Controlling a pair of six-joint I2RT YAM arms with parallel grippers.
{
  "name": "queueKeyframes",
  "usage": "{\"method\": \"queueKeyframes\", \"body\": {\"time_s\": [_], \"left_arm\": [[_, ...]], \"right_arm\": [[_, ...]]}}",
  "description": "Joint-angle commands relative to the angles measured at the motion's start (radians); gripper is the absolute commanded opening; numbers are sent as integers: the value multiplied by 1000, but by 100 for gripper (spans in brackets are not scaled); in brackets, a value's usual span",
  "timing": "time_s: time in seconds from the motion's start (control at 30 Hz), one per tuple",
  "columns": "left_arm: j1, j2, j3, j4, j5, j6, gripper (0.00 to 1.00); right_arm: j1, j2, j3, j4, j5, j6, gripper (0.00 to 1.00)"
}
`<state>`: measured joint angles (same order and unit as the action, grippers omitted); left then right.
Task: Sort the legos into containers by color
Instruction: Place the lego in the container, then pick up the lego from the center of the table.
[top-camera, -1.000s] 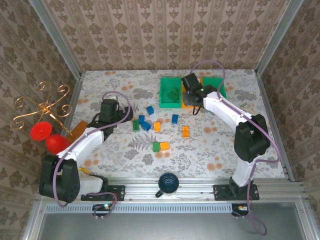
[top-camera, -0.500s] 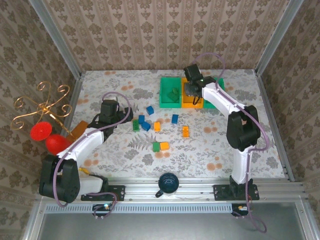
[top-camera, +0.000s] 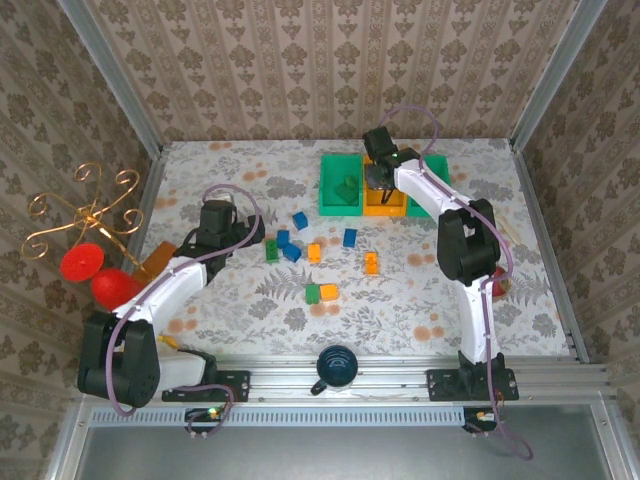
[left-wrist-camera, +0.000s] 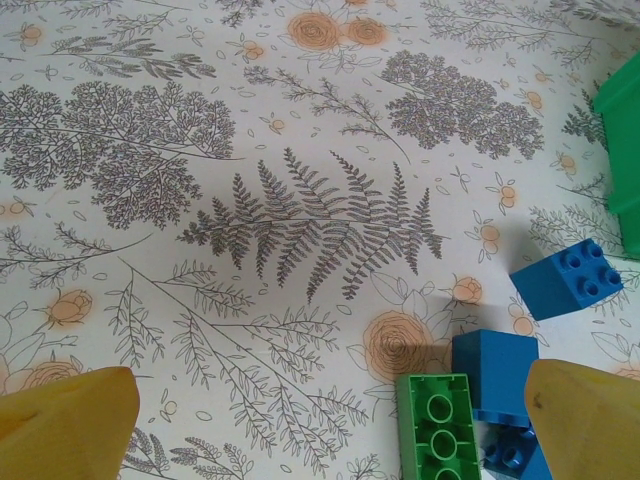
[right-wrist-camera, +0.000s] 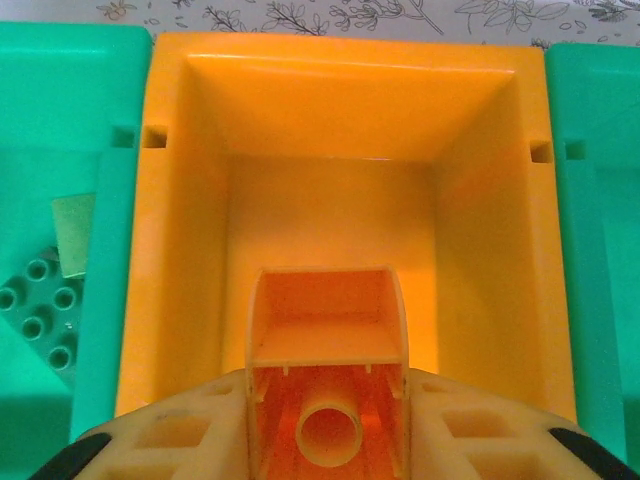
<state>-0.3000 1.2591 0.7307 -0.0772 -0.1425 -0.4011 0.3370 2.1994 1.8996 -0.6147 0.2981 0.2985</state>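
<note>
**Condition.** The right claw (right-wrist-camera: 325, 445) hung over the orange bin (right-wrist-camera: 340, 60), closed narrowly on an orange brick (right-wrist-camera: 325, 340) that showed its hollow underside. The left claw (left-wrist-camera: 330, 420) was spread fully wide and empty. It hung well above the worktop (left-wrist-camera: 200, 150), just beside a green brick (left-wrist-camera: 437, 430) and blue bricks (left-wrist-camera: 565, 280).

**Hazards (judged).**
- The orange brick sat toward the bin's near wall. Released from height, it could strike the rim and bounce out.
- A bounce could also drop it into the left green bin (right-wrist-camera: 60, 90), which held a green plate (right-wrist-camera: 40, 310), or into the right green bin (right-wrist-camera: 600, 100).
- A brick sticking to one pad could be lifted back out.
- The three bins stood tight together, so an off-centre descent could shove the whole row.
- The left claw's targets were closely packed, so closing there could scatter the neighbours.

**Surface.** The worktop carried a flat, matt, floral-printed covering. Loose bricks (top-camera: 350, 237) lay near its middle.

**Room.** Wallpaper panels (top-camera: 300, 70) were set in aluminium framing (top-camera: 545, 80). A gold wire ornament (top-camera: 85, 215) stood at the left edge and a dark cup (top-camera: 337, 365) at the near edge.
</note>
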Motion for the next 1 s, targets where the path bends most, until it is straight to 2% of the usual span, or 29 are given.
{"method": "queueKeyframes", "body": {"time_s": [0.0, 0.17, 0.5, 0.77, 0.97], "left_arm": [[9, -23, -14, -7, 0, -17, 100], [10, -20, -10, -7, 1, -17, 100], [10, -21, -8, -10, 3, -15, 100], [11, -20, -9, -7, 5, -16, 100], [12, -4, -4, -3, 14, -20, 100]], "right_arm": [[-3, 19, 27, -32, -7, -11, 42], [-3, 6, 23, -34, -13, -15, 52], [4, -109, -51, -16, -54, -12, 57], [42, -266, -202, -13, -10, -8, 62], [77, -390, -358, -20, 6, 63, 65]]}}
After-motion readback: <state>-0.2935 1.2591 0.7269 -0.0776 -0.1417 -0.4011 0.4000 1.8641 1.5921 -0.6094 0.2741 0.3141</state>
